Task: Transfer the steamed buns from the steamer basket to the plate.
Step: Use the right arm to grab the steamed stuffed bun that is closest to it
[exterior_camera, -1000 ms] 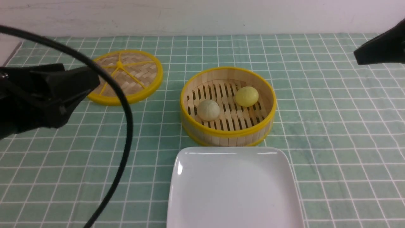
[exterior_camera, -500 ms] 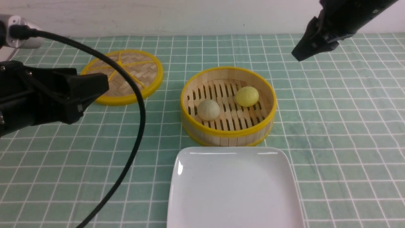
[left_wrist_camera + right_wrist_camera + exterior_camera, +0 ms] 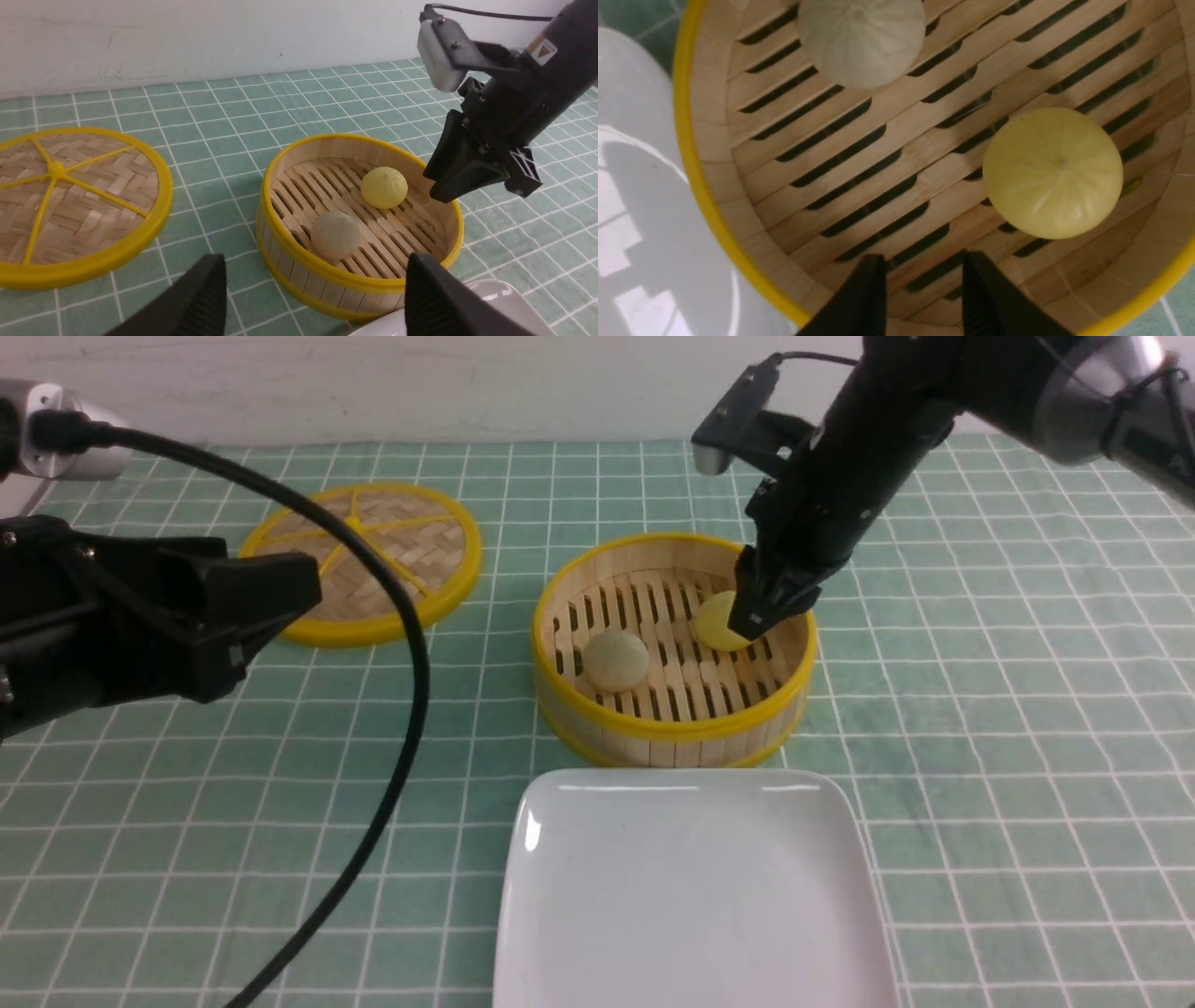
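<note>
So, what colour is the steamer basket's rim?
The rim is bright yellow, clearest in the left wrist view.

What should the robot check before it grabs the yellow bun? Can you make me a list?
1. Lid off the steamer basket: ok.
2. Yellow bun and beige bun both in the basket: ok.
3. Plate right beside the basket: ok.
4. Right gripper with its jaws around the yellow bun: not ok, the bun sits beside them.
5. Jaws wide enough for the bun: not ok, the gap looks narrow.
6. Left gripper away from the basket, open: ok.

warning-triangle sticker (image 3: 542,46) on right arm (image 3: 563,65), no legible text
</note>
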Action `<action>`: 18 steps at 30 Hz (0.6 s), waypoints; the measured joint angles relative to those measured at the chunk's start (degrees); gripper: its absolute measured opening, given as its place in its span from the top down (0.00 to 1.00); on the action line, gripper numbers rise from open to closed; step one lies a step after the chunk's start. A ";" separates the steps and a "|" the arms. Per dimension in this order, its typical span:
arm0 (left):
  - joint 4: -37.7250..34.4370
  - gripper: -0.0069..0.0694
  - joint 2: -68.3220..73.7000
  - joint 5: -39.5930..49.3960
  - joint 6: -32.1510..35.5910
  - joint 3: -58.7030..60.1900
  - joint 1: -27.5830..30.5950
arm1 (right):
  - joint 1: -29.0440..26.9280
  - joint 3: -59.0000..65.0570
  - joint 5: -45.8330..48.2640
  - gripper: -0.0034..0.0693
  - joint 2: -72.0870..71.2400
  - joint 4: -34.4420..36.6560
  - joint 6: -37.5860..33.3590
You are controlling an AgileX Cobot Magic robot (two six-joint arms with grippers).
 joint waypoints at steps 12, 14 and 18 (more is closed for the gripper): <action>0.06 0.24 0.00 1.29 0.00 0.00 0.00 | 0.25 -0.06 -7.57 0.26 1.04 -3.12 3.70; 0.06 0.24 0.00 1.41 0.00 0.00 0.00 | 0.25 -0.11 -8.49 0.27 1.73 -4.34 3.87; 0.13 0.24 0.00 1.89 -0.04 0.00 0.00 | 0.25 -0.18 -10.42 0.30 3.50 -5.72 3.88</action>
